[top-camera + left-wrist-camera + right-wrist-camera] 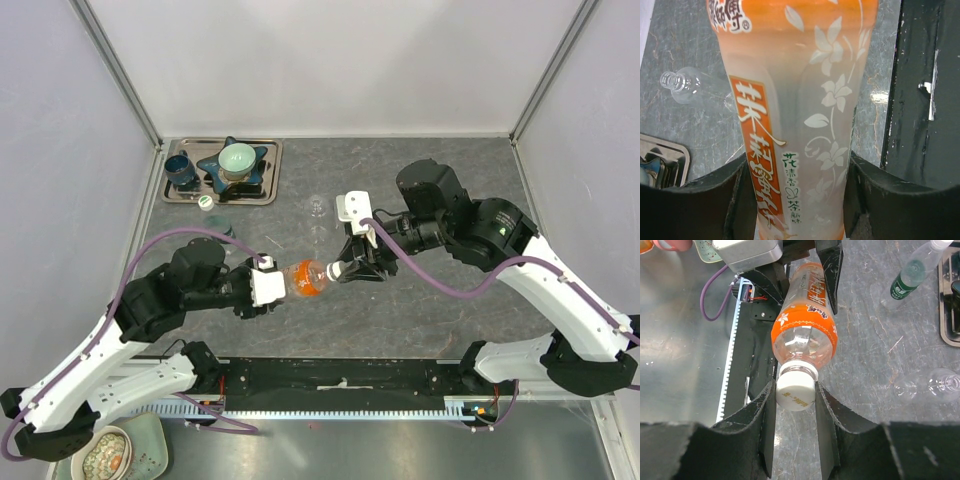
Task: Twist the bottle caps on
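The work surface is a grey marbled table point(430, 310), enclosed by pale walls with metal corner posts. At the centre of the top view, the orange bottle point(308, 279) is held tilted, cap end up, above the table. The left gripper point(283, 284) clamps its labelled body. The right gripper point(338, 269) is closed on the white cap point(796, 390) seated on the neck. A metal tray point(268, 165) occupies the upper left. A small clear bottle point(690, 90) stands uncapped on the table. A green-labelled bottle point(907, 277) stands near the tray.

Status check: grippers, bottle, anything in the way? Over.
Left gripper clamped on body of orange-labelled plastic bottle. Right gripper shut on its round white screw cap, at the neck. Small clear uncapped bottle stands on the table, apart from both.
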Robot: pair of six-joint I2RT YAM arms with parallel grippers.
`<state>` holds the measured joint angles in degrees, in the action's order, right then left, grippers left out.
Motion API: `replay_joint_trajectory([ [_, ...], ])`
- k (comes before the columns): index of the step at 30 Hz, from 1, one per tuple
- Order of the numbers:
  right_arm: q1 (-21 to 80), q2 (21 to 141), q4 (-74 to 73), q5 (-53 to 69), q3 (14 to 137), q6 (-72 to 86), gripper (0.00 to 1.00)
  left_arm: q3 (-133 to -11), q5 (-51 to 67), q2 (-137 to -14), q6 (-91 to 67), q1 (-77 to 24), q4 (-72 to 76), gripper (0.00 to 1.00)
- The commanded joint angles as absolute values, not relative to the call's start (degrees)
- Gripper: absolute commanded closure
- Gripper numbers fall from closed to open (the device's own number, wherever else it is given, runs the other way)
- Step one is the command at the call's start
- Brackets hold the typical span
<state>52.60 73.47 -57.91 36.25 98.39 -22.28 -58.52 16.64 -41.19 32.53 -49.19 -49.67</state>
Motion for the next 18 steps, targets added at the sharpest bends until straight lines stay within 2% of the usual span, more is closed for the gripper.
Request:
replay_joint_trajectory([
  [1,52.82,73.74,-58.36,39.90,98.61,-23.64,0.65,-61.17,17.58,-41.75,33.75,-48.43,-46.23,0.52],
  [8,52.82,74.00,-57.22,37.27,98.18,-22.59,0.65,-61.61,15.82,-42.71,30.59,-47.37,-43.42,0.57],
  [18,52.82,74.26,-44.12,36.02,92.29,-14.15,0.68,-65.57,13.36,-44.82,24.08,-46.41,-41.66,0.57],
])
